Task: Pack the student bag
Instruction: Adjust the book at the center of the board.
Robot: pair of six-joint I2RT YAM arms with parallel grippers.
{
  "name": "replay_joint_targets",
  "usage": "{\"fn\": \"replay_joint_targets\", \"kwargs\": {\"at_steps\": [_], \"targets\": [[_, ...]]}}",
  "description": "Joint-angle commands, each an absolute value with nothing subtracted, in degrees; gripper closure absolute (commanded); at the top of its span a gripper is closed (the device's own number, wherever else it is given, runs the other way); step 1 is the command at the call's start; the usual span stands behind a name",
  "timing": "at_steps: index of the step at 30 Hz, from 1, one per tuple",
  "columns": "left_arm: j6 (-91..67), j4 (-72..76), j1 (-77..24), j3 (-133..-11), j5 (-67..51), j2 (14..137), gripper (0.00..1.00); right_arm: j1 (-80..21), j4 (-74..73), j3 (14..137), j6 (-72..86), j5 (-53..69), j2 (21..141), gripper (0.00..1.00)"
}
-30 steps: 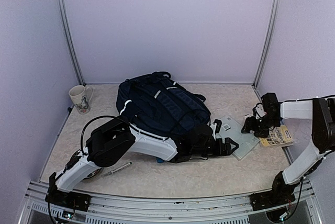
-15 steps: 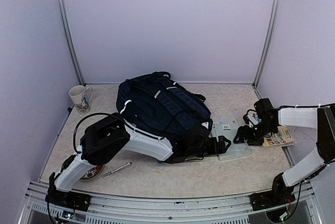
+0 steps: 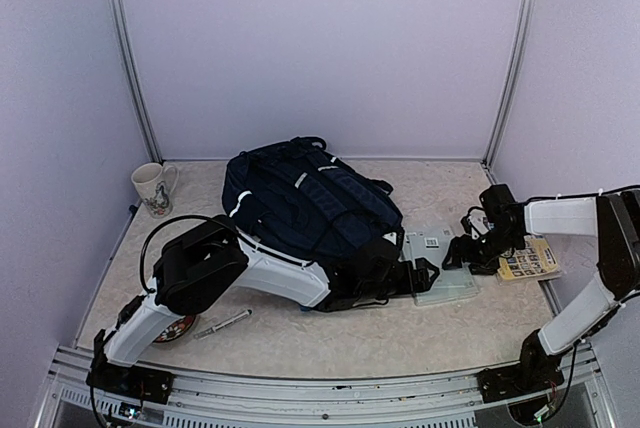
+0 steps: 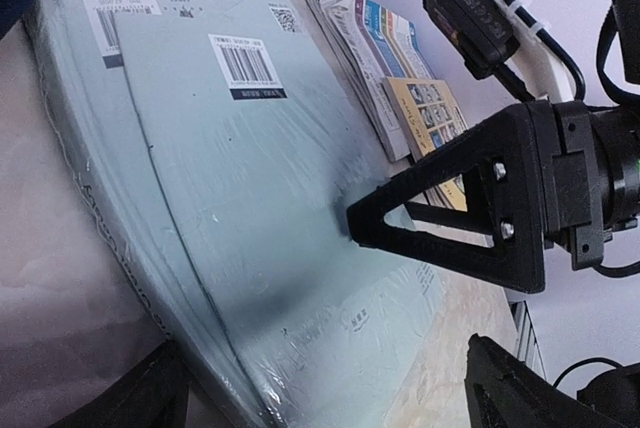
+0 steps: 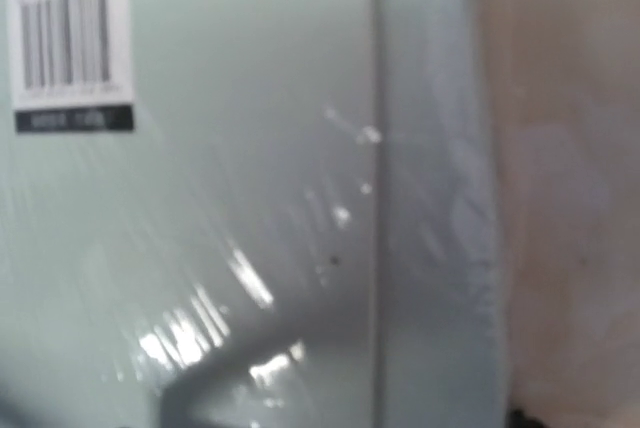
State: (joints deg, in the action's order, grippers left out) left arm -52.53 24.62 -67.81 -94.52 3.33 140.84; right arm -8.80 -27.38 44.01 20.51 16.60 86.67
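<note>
The navy-blue student bag (image 3: 310,203) lies in the middle of the table. Two stacked pale green shrink-wrapped packs (image 3: 440,270) lie right of it, also shown in the left wrist view (image 4: 230,178). My left gripper (image 3: 420,276) reaches past the bag's near side and is open, its jaws astride the packs' near edge (image 4: 330,398). My right gripper (image 3: 460,252) rests a black finger (image 4: 450,218) on the top pack. The right wrist view is filled by the blurred pack (image 5: 250,198) and shows no fingers clearly.
A colourful booklet (image 3: 530,260) lies right of the packs, by the right wall. A mug (image 3: 152,188) stands at the back left. A pen (image 3: 222,324) and a round dark object (image 3: 182,328) lie at the near left under the left arm.
My right gripper has moved left from beside the booklet onto the packs. The packs have slid left toward the bag and my left gripper. The left arm has drawn back slightly.
</note>
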Motion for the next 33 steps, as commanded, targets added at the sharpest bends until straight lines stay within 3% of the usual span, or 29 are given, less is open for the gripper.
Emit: {"fn": "replay_joint_targets", "kwargs": {"at_steps": [1, 7, 18, 33], "targets": [[-52.65, 22.53, -67.57, -93.37, 1.09, 141.97, 0.09, -13.81, -25.52, 43.85, 22.49, 25.88, 85.79, 0.27], [-52.31, 28.77, -67.76, -88.20, -0.52, 138.18, 0.13, -22.79, -22.25, 46.79, 31.47, 30.79, 78.63, 0.32], [-57.45, 39.68, -67.11, -74.60, -3.47, 131.97, 0.14, -35.29, -16.20, 47.33, 43.78, 24.40, 74.28, 0.35], [-59.96, 43.68, -66.80, -70.49, -4.35, 129.97, 0.14, -41.92, -17.96, 63.34, 40.58, 15.81, 79.98, 0.35]]}}
